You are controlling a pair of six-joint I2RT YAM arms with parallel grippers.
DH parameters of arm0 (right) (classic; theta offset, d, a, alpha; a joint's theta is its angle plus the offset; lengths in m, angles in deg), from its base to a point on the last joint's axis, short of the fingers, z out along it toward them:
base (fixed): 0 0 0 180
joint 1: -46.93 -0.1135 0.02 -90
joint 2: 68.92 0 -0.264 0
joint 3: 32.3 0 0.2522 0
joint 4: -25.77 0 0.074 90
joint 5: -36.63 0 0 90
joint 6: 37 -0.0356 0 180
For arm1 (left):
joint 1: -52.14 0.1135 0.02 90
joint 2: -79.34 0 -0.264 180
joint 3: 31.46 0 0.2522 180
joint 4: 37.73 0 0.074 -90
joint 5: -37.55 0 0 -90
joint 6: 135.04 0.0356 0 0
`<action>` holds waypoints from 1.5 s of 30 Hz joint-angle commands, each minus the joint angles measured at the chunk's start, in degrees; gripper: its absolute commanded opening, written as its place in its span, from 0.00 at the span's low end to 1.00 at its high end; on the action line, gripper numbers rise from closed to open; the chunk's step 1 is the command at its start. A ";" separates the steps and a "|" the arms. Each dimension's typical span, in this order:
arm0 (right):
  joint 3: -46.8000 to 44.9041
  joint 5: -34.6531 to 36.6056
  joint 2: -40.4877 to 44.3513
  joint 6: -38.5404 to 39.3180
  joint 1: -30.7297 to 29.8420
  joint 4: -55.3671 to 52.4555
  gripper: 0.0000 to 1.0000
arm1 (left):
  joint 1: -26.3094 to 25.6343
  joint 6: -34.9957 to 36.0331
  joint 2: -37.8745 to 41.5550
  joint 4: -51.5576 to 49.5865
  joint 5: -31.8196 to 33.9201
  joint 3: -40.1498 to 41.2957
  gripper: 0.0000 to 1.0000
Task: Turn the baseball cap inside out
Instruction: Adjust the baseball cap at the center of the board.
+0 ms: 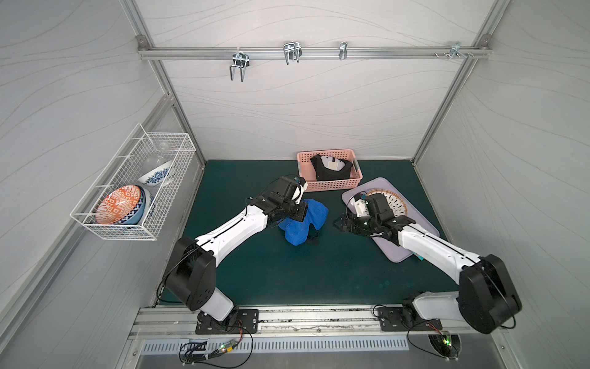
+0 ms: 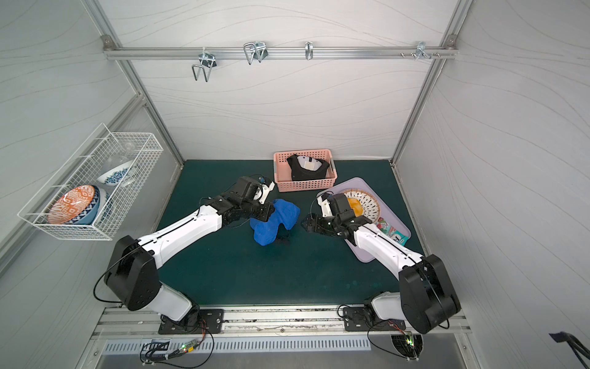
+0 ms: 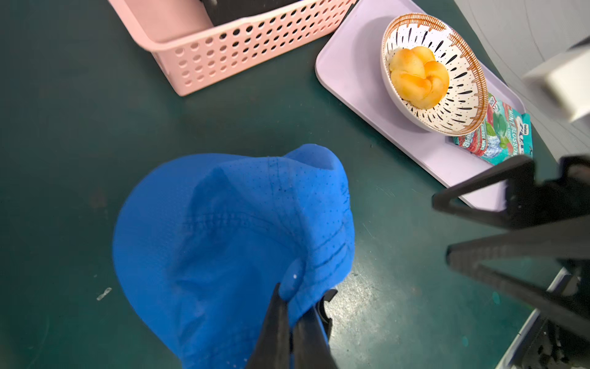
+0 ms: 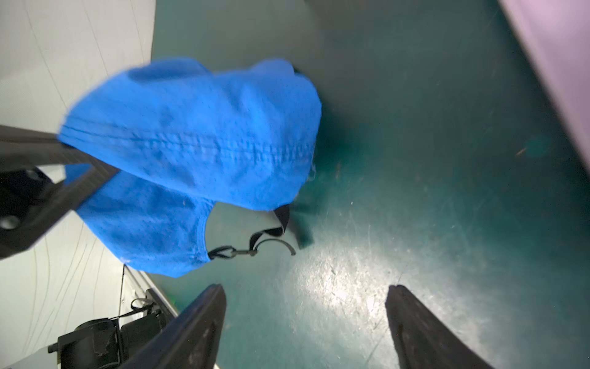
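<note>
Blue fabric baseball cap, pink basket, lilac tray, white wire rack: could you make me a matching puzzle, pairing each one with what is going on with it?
Things:
1. blue fabric baseball cap
2. pink perforated plastic basket
3. lilac plastic tray
4. white wire rack

States:
A. carries a patterned ceramic bowl
B. hangs on the side wall
C. pinched in the left gripper
D. holds a black cap

Pairs: 1-C, 2-D, 3-A, 4-B
</note>
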 commanded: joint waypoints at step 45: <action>17.10 16.45 -12.65 -14.48 -16.66 -7.44 0.74 | 5.36 -2.14 -4.06 7.05 1.46 9.51 0.75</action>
